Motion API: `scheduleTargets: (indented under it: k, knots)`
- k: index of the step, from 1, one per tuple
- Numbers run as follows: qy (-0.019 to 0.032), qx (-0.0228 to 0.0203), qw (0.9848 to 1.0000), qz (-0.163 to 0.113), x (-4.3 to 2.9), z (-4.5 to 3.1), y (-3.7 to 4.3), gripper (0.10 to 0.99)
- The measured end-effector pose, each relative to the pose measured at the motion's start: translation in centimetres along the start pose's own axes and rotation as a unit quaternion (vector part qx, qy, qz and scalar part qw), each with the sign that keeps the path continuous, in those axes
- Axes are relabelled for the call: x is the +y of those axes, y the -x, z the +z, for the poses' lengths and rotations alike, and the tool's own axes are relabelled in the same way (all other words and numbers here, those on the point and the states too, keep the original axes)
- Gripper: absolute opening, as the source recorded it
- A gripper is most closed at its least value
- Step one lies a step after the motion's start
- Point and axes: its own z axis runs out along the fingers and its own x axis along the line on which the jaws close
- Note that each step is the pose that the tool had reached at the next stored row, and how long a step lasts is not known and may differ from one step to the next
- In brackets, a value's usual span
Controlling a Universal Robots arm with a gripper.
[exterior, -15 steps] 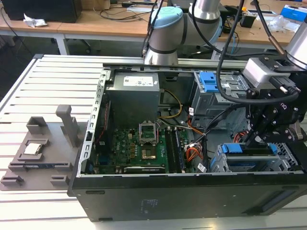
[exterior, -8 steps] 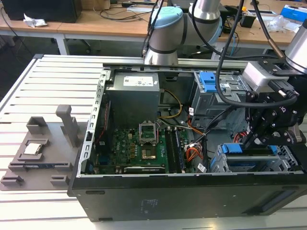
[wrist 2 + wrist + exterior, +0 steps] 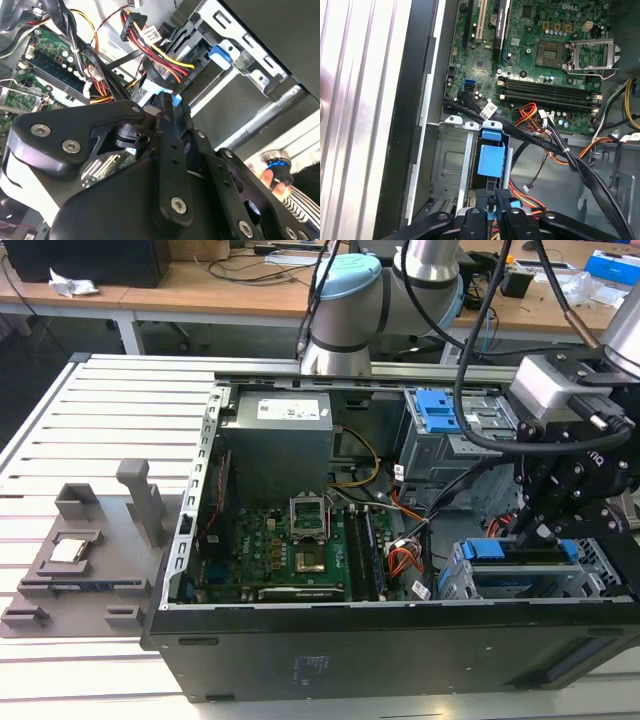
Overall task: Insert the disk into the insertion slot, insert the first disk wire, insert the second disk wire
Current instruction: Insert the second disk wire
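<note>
Inside the insertion slot point(image 3: 560, 585), at the computer case's point(image 3: 300, 660) corner on the exterior view's right, the disk point(image 3: 520, 552) sits in its blue carrier. Directly above it my gripper point(image 3: 492, 212) hangs, fingers point(image 3: 506, 205) drawn close together; whether they pinch anything I cannot tell. Beside them run coloured wires point(image 3: 535, 117) and the motherboard point(image 3: 545, 45).

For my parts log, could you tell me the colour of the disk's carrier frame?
Bright blue; the disk's carrier frame shows best in the first wrist view.
</note>
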Motion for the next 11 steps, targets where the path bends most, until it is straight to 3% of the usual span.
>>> scheduleTargets:
  k: [3, 4, 8, 11]
  knots:
    - [-0.0001, 0.0001, 1.0, 0.0, 0.07, -0.93, 0.03, 0.208]
    - [-0.0002, 0.0001, 1.0, 0.0, 0.09, -1.25, 0.04, 0.106]
    - [-0.0002, 0.0002, 1.0, 0.0, 0.17, -2.31, 0.07, 0.106]
    - [-0.0002, 0.0, 1.0, 0.0, 0.18, -2.44, 0.07, 0.106]
